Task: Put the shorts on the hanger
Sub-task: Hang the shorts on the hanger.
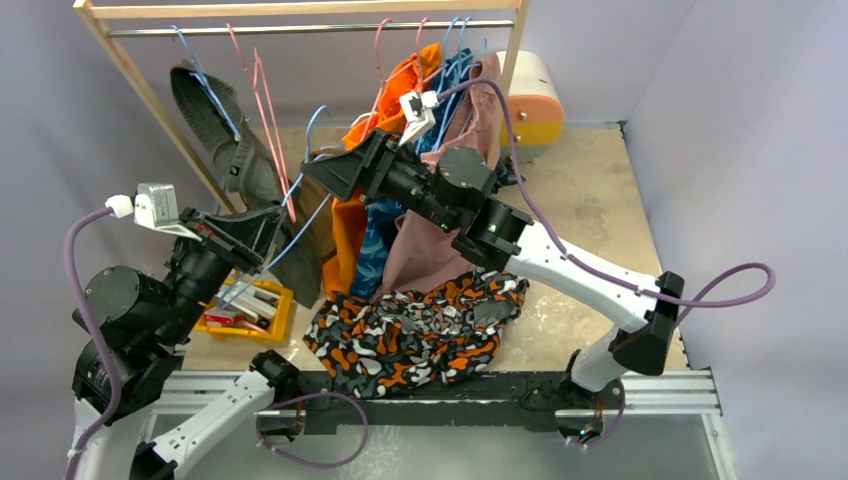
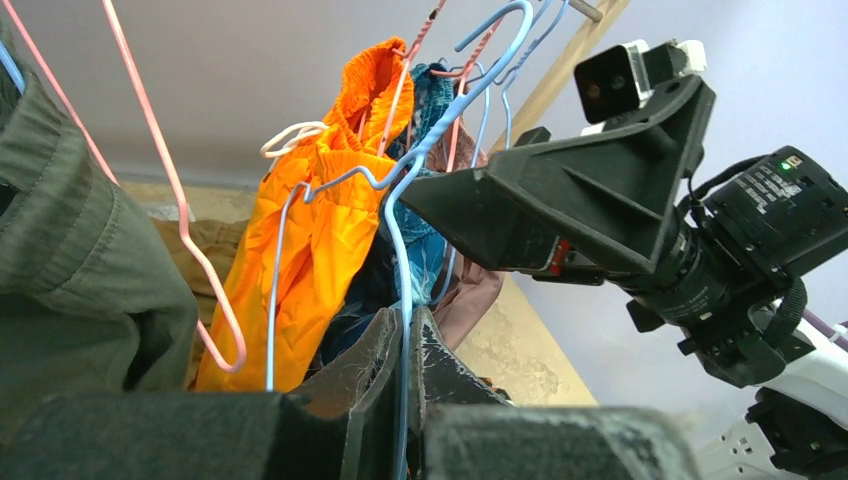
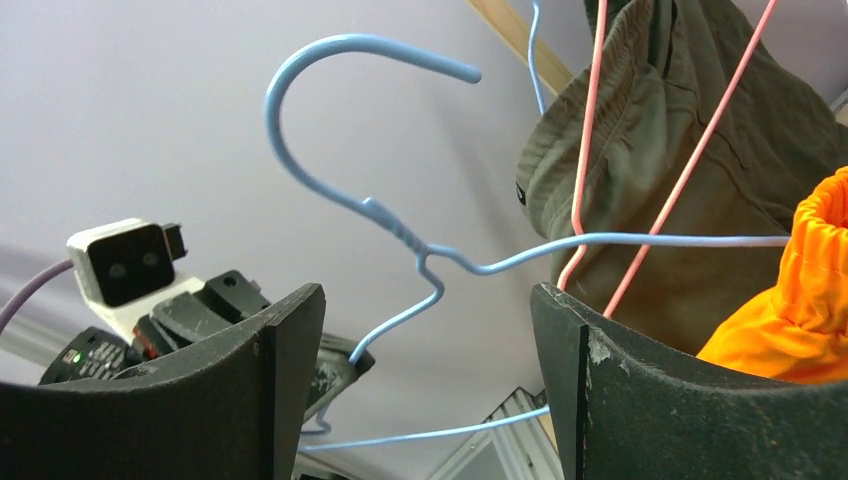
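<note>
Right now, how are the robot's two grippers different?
The left gripper is shut on the light-blue hanger wire; the right gripper is open, gripping nothing. The left grips below the hanger's neck; the right's fingers flank that neck without touching. Both have black fingers.

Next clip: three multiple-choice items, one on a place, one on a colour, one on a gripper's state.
1. Where are the camouflage-print fabric shorts? A) lying on the table B) hanging on the rail C) in the yellow bin
2. What colour is the thin wire hanger in the left gripper? A) pink-red B) light blue C) white
3. The right gripper is: A) shut on the shorts B) shut on the hanger C) open
1 A: heaped on the table in the top view. 2 B: blue wire pinched in its shut jaws. 3 C: its jaws stand wide apart.
</note>
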Tool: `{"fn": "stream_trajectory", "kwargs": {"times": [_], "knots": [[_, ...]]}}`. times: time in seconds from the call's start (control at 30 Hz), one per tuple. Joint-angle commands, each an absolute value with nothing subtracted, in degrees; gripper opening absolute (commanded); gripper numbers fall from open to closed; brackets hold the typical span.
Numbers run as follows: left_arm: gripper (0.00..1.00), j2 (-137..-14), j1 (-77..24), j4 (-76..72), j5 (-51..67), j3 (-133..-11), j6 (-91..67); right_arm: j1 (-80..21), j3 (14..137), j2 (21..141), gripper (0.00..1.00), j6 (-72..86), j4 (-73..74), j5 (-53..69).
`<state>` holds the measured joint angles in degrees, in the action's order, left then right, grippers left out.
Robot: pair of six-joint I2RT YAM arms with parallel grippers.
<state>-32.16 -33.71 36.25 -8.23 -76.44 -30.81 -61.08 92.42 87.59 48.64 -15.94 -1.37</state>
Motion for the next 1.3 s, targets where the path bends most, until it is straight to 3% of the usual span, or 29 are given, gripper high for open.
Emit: {"fn": "stream_trajectory", "kwargs": {"times": [0.0, 0.27, 0.47, 0.73, 0.87, 0.93, 1.03, 1.1, 1.27], "knots": [[0.00, -31.87, -33.39, 32.78, -7.18, -76.01, -29.89, -61.27, 97.35, 89.35, 0.77, 50.63, -15.31, -2.22], [0.00, -32.02, -33.40, 32.00, -6.69, -75.53, -29.86, -61.50, 101.35, 92.33, 0.74, 50.34, -10.26, -2.79], [0.00, -32.49, -33.40, 31.14, -6.10, -74.98, -30.10, -61.61, 102.82, 93.80, 0.66, 50.53, -9.93, -0.89], [0.00, -32.41, -33.40, 30.94, -5.56, -73.85, -30.41, -61.62, 100.72, 93.16, 0.39, 50.52, -16.86, 1.92], [0.00, -32.23, -33.38, 31.39, -5.76, -73.39, -30.41, -61.64, 98.99, 91.98, 0.21, 50.17, -20.24, 3.38], [0.00, -32.34, -33.40, 31.89, -5.29, -73.29, -30.01, -61.66, 97.71, 91.05, 0.03, 49.71, -21.76, 3.76], [0.01, -32.22, -33.40, 32.58, -4.53, -73.17, -29.31, -61.68, 94.94, 89.26, 0.00, 49.49, -23.96, 4.27], [0.10, -31.94, -33.39, 32.82, -4.46, -73.27, -28.97, -61.62, 93.55, 88.07, 0.00, 49.36, -24.86, 4.67], [0.47, -31.04, -33.40, 33.31, -4.03, -74.67, -28.50, -61.62, 90.10, 84.09, 0.00, 47.50, -26.47, 5.32]]}}
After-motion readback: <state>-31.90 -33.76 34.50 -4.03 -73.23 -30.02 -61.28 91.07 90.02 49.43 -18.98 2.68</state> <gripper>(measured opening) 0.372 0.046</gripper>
